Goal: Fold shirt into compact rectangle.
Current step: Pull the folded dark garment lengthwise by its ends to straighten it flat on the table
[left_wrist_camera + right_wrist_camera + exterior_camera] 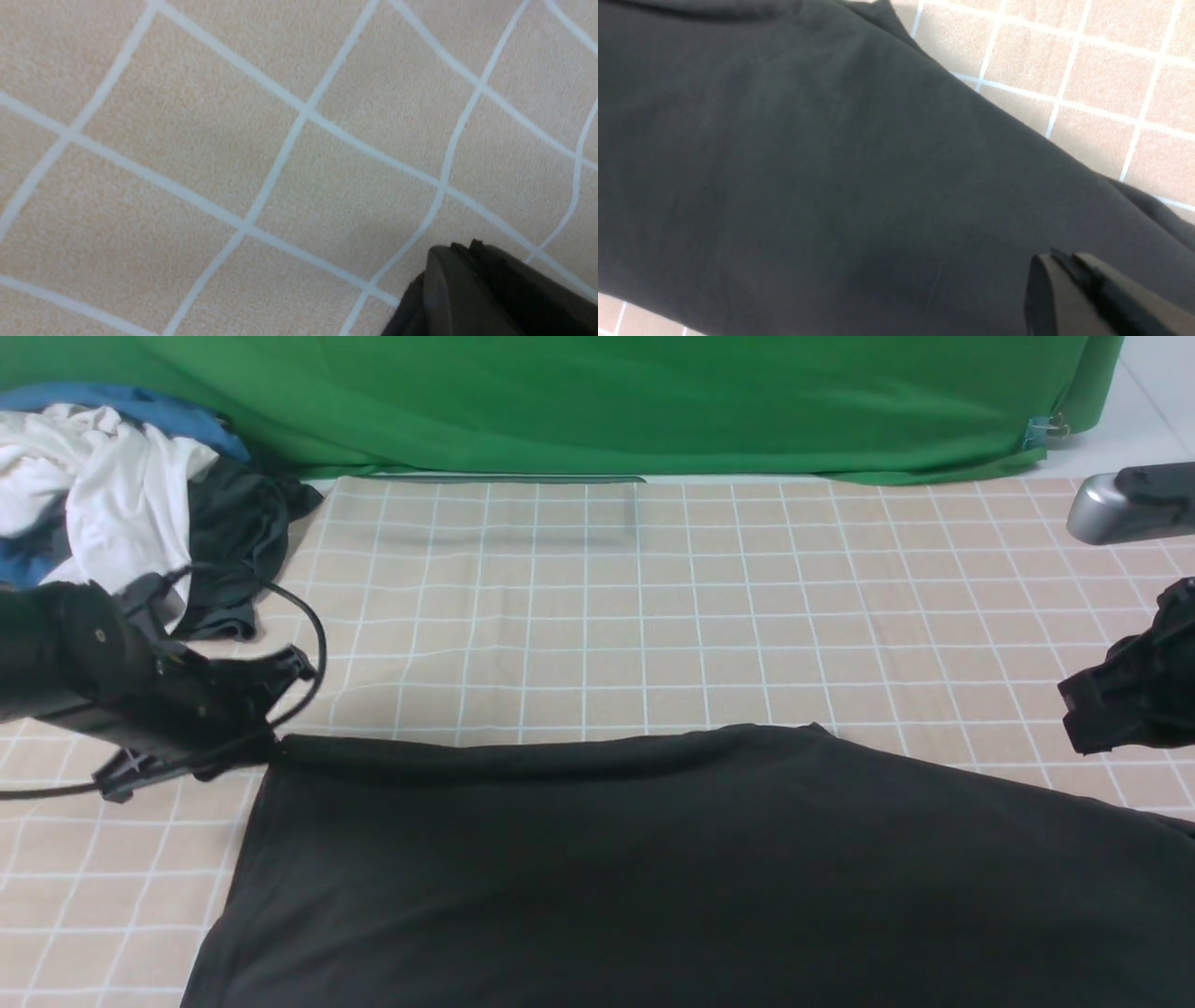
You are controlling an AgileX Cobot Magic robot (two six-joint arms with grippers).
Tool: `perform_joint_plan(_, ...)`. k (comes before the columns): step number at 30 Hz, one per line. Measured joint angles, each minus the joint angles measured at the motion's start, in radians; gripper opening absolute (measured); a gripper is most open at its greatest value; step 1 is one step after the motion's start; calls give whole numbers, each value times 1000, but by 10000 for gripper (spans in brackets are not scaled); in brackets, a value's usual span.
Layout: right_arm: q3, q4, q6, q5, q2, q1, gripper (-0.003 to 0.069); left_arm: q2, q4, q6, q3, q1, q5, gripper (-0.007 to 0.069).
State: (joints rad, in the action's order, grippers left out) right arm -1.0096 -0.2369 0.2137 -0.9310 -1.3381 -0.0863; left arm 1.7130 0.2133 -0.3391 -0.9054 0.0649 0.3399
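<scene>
Large black cotton shirt [653, 868] lies flat on the near side of the beige, white-gridded tablecloth [597, 616] — a gripper at either end.
The shirt's far edge runs across mid-table, and the body spreads toward the camera, off the near and right edges of the front view. The left gripper [460, 261] sits low, at the shirt's far-left corner, fingers pressed together on the fabric. The right gripper [1064, 268] hangs over the shirt's right part — its fingers look closed on nothing, though the tips are partly cropped. A heap of white, blue and dark clothes [103, 495] lies far left, with a green cloth backdrop [597, 401] behind.
</scene>
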Motion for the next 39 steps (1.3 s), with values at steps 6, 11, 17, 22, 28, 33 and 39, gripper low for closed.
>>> perform_joint_plan(6,0,0,0,-27,0,0,81,-42,43,96,-74,0,237,13)
perform_joint_plan(11,0,-1,0,-32,0,0,83,-78,85,208,-82,-3,374,13)
perform_joint_plan(17,0,-1,0,-31,0,0,90,-73,10,285,-84,-3,364,59)
perform_joint_plan(22,0,-1,-1,-22,0,0,90,-29,11,298,-84,-6,297,234)
perform_joint_plan(28,0,-1,-1,0,0,0,91,-8,110,319,-84,-6,238,464)
perform_joint_plan(33,0,-2,-1,5,0,0,91,19,174,322,-85,-6,207,538)
perform_joint_plan(39,0,-3,-1,9,0,0,91,59,212,293,-86,-6,204,343)
